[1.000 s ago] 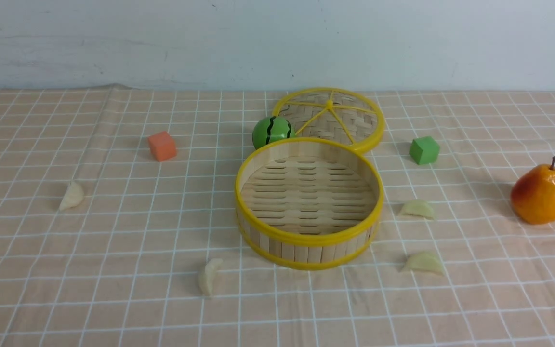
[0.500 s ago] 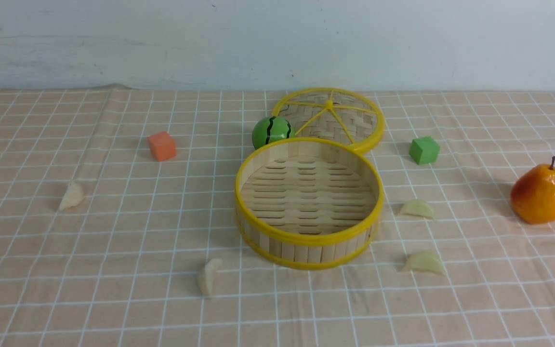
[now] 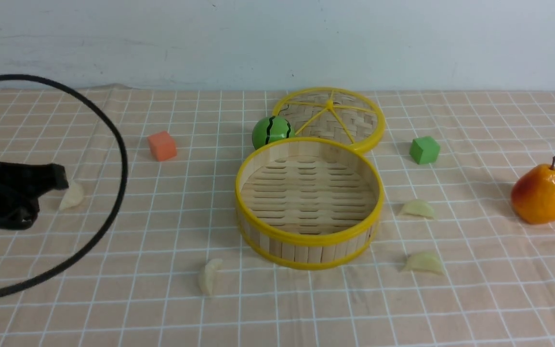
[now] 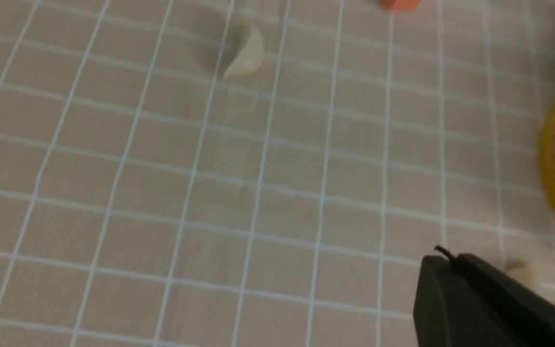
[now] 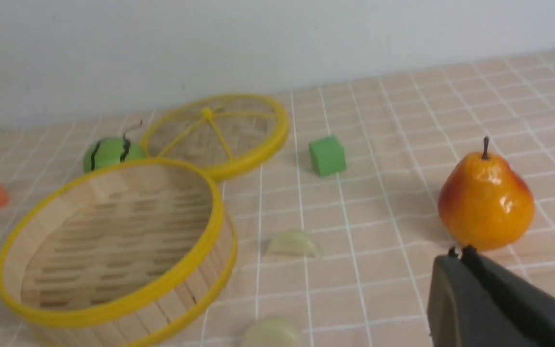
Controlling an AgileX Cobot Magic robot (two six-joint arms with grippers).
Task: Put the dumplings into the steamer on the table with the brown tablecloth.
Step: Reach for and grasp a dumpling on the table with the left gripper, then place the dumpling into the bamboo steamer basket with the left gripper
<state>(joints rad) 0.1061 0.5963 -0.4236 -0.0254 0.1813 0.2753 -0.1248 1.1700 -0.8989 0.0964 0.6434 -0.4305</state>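
Observation:
Four pale dumplings lie on the brown tablecloth [image 3: 138,299] around the empty steamer [image 3: 306,238]. One dumpling [image 3: 72,195] is at the far left, one [image 3: 209,275] is near left, one [image 3: 417,209] lies right of the basket and one [image 3: 423,263] is near right. My left gripper [image 3: 63,183] comes in from the left edge, its tip high above the cloth and still short of the far-left dumpling. In the left wrist view the left gripper [image 4: 446,260] is shut and empty, with that dumpling [image 4: 248,53] well ahead. My right gripper [image 5: 460,253] is shut and empty, in front of the pear.
The woven lid [image 3: 330,118] lies behind the steamer, with a green striped ball [image 3: 271,131] at its left. An orange cube [image 3: 162,145] sits at back left, a green cube [image 3: 424,150] at back right and a pear [image 3: 541,194] at far right. A black cable [image 3: 122,164] loops over the left side.
My left arm and its black cable have come into the front view from the left edge, still short of the far-left dumpling. Nothing on the cloth has moved.

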